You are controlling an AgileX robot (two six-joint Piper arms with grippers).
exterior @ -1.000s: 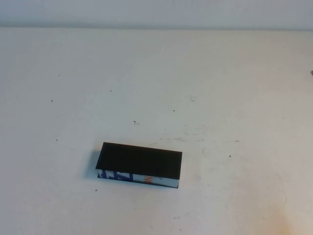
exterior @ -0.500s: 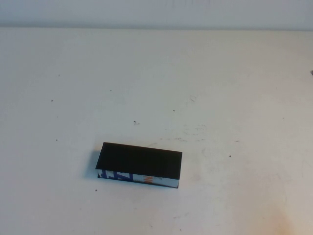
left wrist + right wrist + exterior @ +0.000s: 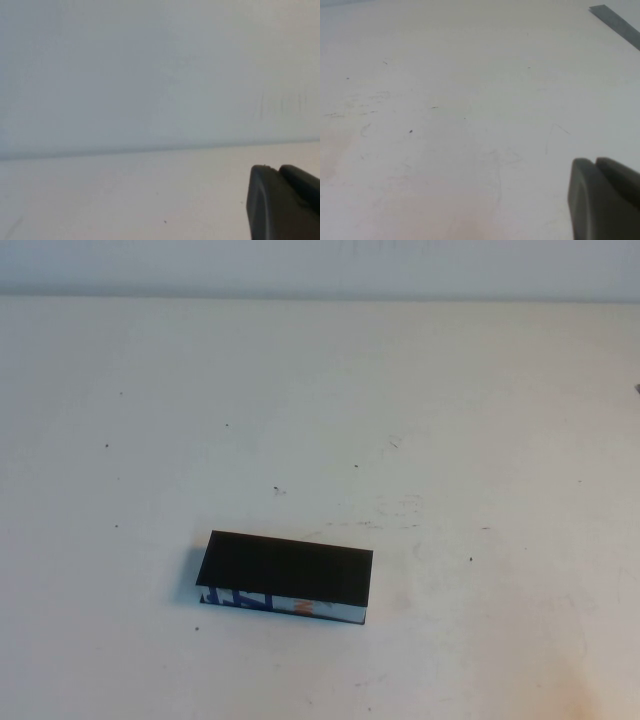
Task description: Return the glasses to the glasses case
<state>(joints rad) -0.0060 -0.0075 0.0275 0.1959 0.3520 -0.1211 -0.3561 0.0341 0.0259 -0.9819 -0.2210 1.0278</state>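
At the corner of each wrist view sits a bit of dark claw: the left gripper faces a pale wall, the right gripper looks down on the bare white table. Both are closed. Neither shows from above. The glasses case lies shut, near the table's front edge. It looks light, stiff and smooth, so holding its long sides seems best. The glasses are nowhere in sight.

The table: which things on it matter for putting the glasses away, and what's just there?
For the job:
- glasses case, lid closed
- glasses: not visible
- left gripper, right gripper, both away from the case

Just there:
- table
- back wall
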